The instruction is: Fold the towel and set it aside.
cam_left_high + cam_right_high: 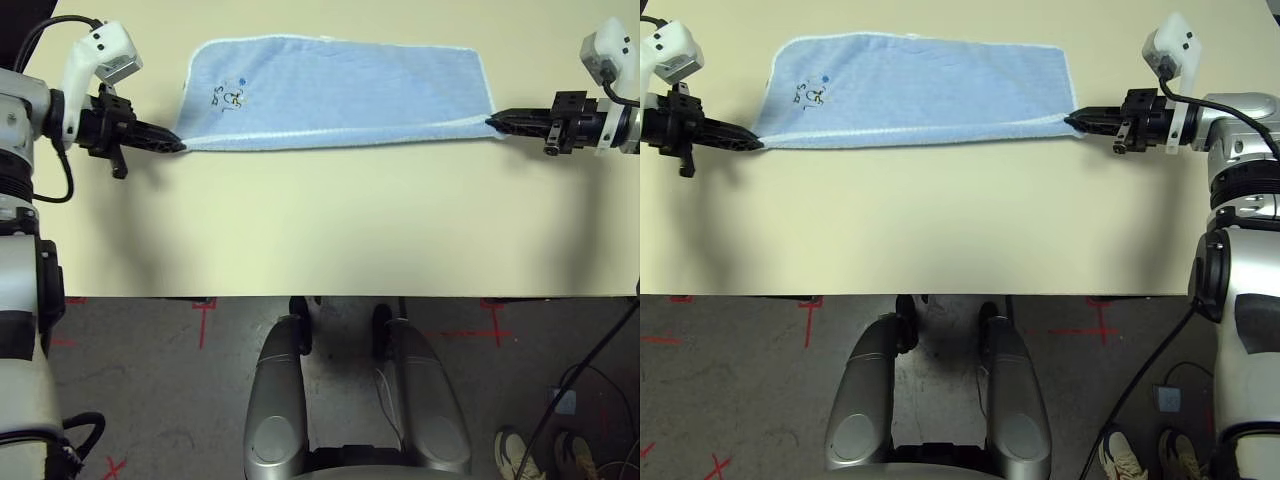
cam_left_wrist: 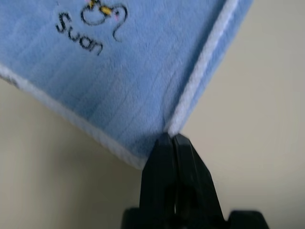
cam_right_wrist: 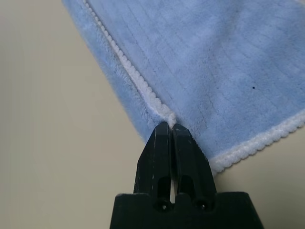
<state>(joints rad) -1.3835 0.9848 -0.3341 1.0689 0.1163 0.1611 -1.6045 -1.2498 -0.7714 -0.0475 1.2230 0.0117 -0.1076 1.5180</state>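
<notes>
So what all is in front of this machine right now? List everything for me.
towel: one, light blue with white edging and a small dark print near its left end, lying across the far part of the table.
table: one, cream.
floor marks: several, red crosses under the table's near edge.
shoes: a pair, pale, a person's, on the floor at right.
left pincer: black, shut on the towel's near left corner.
right pincer: black, shut on its near right corner.

Light blue towel point(image 1: 340, 95), white edging; dark cartoon print point(image 1: 228, 96); cream table point(image 1: 320, 230)
</notes>
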